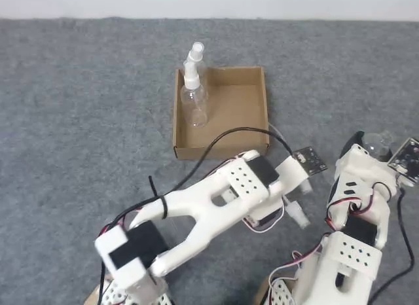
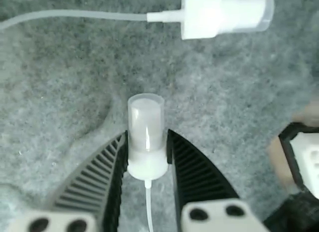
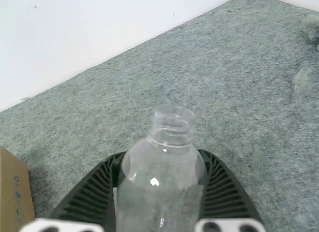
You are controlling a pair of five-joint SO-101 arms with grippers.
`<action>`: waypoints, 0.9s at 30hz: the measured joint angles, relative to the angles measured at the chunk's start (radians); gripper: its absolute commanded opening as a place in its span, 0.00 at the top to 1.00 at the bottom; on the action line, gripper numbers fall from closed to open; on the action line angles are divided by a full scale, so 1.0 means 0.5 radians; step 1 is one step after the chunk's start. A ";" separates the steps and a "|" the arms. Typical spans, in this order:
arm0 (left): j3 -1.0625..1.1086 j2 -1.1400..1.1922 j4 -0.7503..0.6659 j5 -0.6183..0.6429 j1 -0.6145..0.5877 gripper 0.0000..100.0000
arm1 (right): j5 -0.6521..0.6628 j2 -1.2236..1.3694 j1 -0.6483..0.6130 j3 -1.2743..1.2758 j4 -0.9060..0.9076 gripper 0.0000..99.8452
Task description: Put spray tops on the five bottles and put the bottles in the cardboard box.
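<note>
My left gripper [image 2: 146, 160] is shut on a white spray top [image 2: 146, 137], its thin tube running back between the fingers; in the high view that gripper [image 1: 292, 187] sits low over the carpet just in front of the cardboard box [image 1: 253, 149]. A second spray top [image 2: 224, 14] with a long tube lies on the carpet beyond it, also seen as spray top [image 1: 298, 215]. My right gripper [image 3: 162, 179] is shut on a clear open-necked bottle [image 3: 162, 172], visible at the far right as bottle [image 1: 378, 144]. Two capped bottles [image 1: 194, 95] stand in the box's left rear corner.
Grey carpet [image 1: 85, 122] covers the table. A white wall [image 3: 75, 28] rises behind the carpet. The right half of the box floor [image 1: 239, 115] is bare cardboard. A corner of the box [image 3: 12, 192] appears beside the right gripper.
</note>
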 measured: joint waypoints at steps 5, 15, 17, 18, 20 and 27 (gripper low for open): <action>0.166 -0.163 -0.126 0.000 0.000 0.99 | 0.000 0.000 0.000 0.000 0.000 0.94; 0.295 -0.430 -0.147 0.000 0.000 0.99 | 0.000 0.000 0.000 0.000 0.000 0.94; 0.310 -0.491 -0.147 0.000 0.000 0.99 | 0.000 0.000 0.000 0.000 0.000 0.94; 0.319 -0.525 -0.147 0.000 0.000 0.99 | 0.000 0.000 0.000 0.000 0.000 0.94; 0.331 -0.580 -0.147 0.000 0.000 0.99 | 0.000 0.000 0.000 0.000 0.000 0.94; 0.331 -0.730 -0.147 0.000 0.000 0.99 | 0.000 0.000 0.000 0.000 0.000 0.94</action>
